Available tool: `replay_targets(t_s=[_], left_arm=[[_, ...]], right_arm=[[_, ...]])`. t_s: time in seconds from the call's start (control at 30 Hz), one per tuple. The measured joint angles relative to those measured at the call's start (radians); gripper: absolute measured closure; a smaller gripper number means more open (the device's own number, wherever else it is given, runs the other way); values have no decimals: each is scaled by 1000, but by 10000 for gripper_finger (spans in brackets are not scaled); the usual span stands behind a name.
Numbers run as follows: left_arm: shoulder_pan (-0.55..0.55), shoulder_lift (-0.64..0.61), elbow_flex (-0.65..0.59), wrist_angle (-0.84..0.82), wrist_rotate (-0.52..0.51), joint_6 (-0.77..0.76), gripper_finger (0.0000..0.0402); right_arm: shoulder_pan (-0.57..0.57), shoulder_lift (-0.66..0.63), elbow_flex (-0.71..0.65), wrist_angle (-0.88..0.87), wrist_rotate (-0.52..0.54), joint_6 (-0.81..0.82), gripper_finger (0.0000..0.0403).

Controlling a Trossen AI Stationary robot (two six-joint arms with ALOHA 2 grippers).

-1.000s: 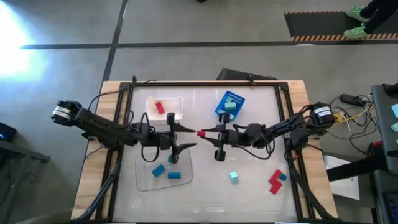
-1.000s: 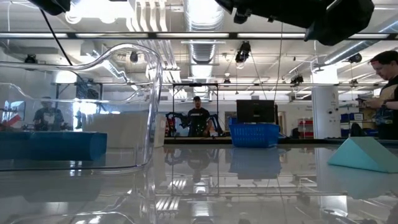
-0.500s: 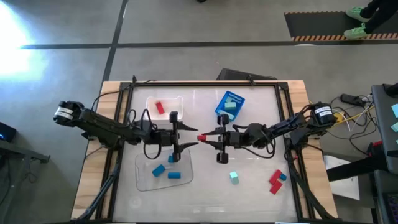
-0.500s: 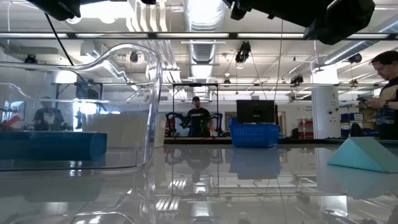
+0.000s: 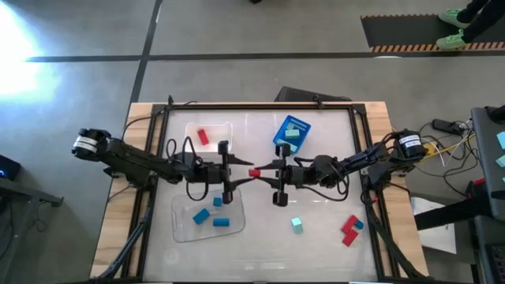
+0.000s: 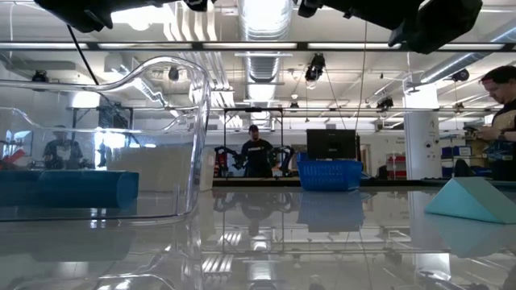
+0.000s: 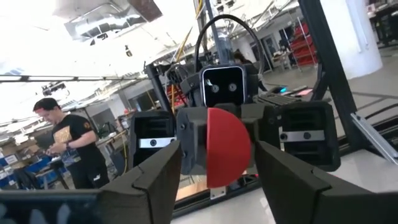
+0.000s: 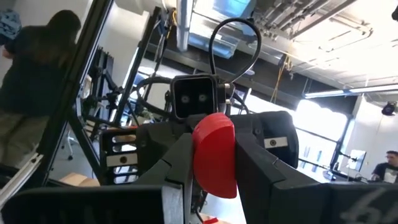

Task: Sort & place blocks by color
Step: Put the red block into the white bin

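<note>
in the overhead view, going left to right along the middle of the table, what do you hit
Left gripper with jaws open → red block → right gripper with jaws shut on the red block → loose red and blue blocks near the table's right edge, nearer the bottom of the picture.

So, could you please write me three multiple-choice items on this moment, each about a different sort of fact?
1. Where is the red piece?
A. in the clear tray
B. in the air over the table's middle
C. in the blue bin

2. What colour is the lone block near the table's front edge?
A. red
B. yellow
C. mint-teal

3. How is the left gripper?
A. open
B. shut on a blue block
C. shut on nothing

Key: 1 B, the red piece is clamped by the right gripper above the table; 2 C, the lone block is mint-teal; 3 A, the left gripper has its fingers spread either side of the piece.
</note>
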Motion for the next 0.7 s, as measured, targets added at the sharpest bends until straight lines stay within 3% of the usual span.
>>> replay_targets(t_s=[0.43,0.7], left_arm=[[-1,-6,-5,-2,10,1,331],[-1,-6,-6,-2,-4,1,331]], right_arm=[[2,0,0,-25,40,-8,327],[-2,-8,0,-31,63,70,209]])
